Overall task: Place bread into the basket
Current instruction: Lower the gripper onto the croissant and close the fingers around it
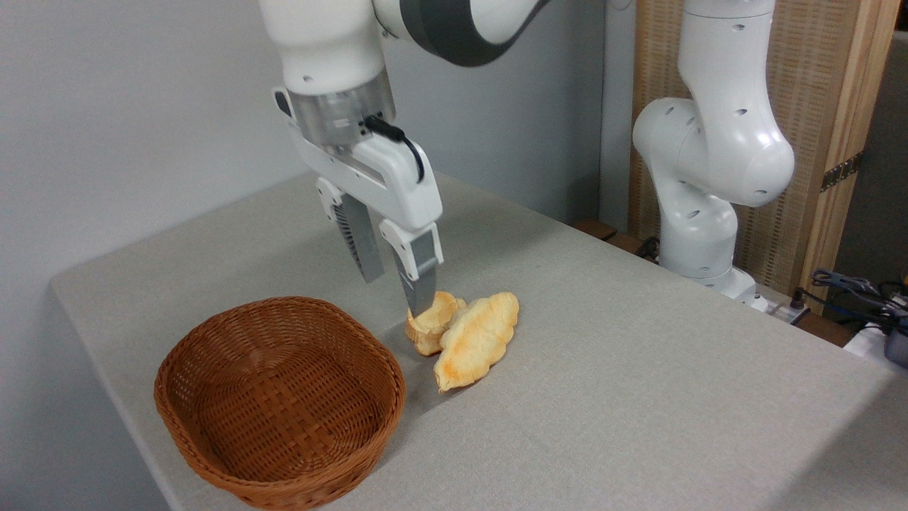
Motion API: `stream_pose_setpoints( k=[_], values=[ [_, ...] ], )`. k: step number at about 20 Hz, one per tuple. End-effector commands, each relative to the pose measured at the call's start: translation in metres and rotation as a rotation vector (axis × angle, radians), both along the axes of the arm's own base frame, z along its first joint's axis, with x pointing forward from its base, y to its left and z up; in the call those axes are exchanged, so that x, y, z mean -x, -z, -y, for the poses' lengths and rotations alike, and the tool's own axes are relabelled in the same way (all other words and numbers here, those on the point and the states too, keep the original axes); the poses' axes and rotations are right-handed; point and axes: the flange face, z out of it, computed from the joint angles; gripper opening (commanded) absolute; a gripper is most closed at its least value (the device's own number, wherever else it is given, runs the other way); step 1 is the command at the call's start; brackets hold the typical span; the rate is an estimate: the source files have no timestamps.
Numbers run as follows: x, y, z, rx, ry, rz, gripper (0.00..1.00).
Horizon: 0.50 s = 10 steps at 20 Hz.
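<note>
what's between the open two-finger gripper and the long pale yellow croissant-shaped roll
In the camera view, the small round bun sits between the gripper and the croissant-shaped roll, leaning against the roll.

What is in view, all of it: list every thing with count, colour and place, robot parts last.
basket: one, reddish-brown wicker, empty, lower left on the table.
bread: one, pale yellow with toasted ridges, right of the basket.
round bun: one, golden, touching the bread's left side.
table: one, grey cloth-covered.
wooden panel: one, tan, upper right.
cables: dark bundle, far right edge.
arm base: one, white, behind the table.
gripper: one, white with grey fingers, open, empty, front finger tip over the round bun.
</note>
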Motion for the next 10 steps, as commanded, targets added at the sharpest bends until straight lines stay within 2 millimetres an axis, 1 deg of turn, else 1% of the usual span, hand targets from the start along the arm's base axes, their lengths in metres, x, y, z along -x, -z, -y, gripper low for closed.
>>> stream_pose_setpoints(
  k=[1,4,7,10],
  values=[
    [0.017,0.021,-0.006,0.006,-0.005,-0.047,1.0],
    [0.026,0.047,-0.008,-0.012,0.001,-0.103,1.0],
    [0.035,0.061,-0.01,-0.048,0.014,-0.133,1.0],
    [0.039,0.07,-0.01,-0.05,0.017,-0.153,1.0]
  ],
)
